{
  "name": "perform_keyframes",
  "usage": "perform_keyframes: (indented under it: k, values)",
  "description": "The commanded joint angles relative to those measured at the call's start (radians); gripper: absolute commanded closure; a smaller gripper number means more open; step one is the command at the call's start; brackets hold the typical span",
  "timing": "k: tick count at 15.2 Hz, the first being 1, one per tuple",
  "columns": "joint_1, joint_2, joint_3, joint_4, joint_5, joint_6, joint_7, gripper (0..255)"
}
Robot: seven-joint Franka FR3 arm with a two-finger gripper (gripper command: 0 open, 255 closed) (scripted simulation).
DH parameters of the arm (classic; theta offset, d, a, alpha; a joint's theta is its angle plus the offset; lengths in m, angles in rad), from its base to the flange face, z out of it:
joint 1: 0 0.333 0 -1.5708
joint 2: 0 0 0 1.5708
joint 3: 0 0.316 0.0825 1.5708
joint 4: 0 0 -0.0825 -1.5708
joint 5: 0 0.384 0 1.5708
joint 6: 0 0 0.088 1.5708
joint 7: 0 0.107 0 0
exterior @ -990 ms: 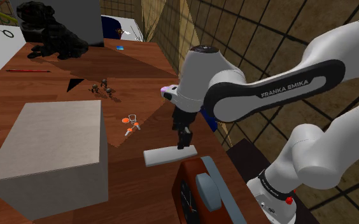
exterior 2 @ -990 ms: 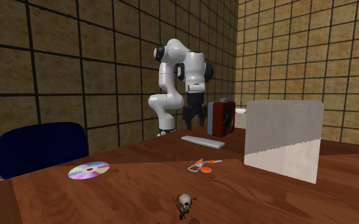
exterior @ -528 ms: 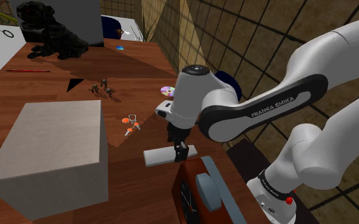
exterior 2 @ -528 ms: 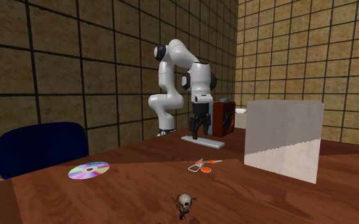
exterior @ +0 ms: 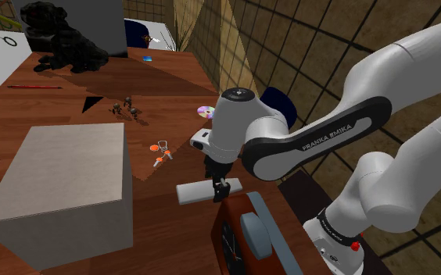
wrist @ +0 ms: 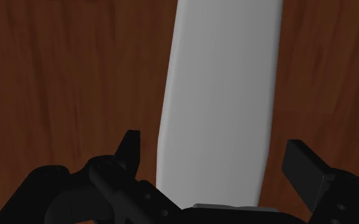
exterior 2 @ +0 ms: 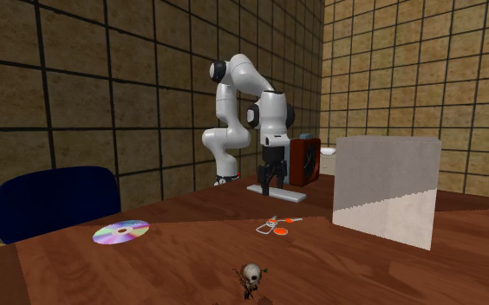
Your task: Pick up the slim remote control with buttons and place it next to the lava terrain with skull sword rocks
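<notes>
**Gripper astride the grey remote, fingers apart**

Shoulder view: the one black gripper (exterior: 220, 187) is low over the wooden table (exterior: 172, 86). It sits above the middle part of a single slim grey remote (exterior: 197, 192), which lies flat just beside one reddish-brown case (exterior: 238, 234). One large grey block (exterior: 62, 183) stands near the remote, and one small orange-and-white object (exterior: 162, 153) lies between the two. The skull terrain (exterior: 127, 108) is a cluster of dark pieces too small to count, well apart from the remote and farther up the table. One disc (exterior: 205, 110) lies near the table's edge, and one black dog figure (exterior: 61, 41) sits at the far end.

Second exterior view: the gripper (exterior 2: 269, 182) points straight down at the remote (exterior 2: 282, 194). One skull (exterior 2: 251, 275) marks the terrain at the near edge, with one shiny disc (exterior 2: 121, 232) to its left. One blue chair (exterior 2: 56, 204) stands behind the table.

Wrist view: the two fingers (wrist: 131, 147) are spread, one along each long side of the remote (wrist: 219, 95). A strip of wood shows between each finger and the remote, so neither touches it
</notes>
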Motion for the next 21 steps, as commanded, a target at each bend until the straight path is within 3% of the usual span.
perform_keyframes:
  k: [1, 2, 3, 12, 21]
  values:
    - [0.000, 0.000, 0.000, 0.000, 0.000, 0.001, 0.000, 0]
    - [0.000, 0.000, 0.000, 0.000, 0.000, 0.001, 0.000, 0]
    - [0.000, 0.000, 0.000, 0.000, 0.000, 0.001, 0.000, 255]
    - [0.000, 0.000, 0.000, 0.000, 0.000, 0.001, 0.000, 255]
    - [0.005, -0.086, -0.012, 0.051, 0.025, -0.135, -0.020, 255]
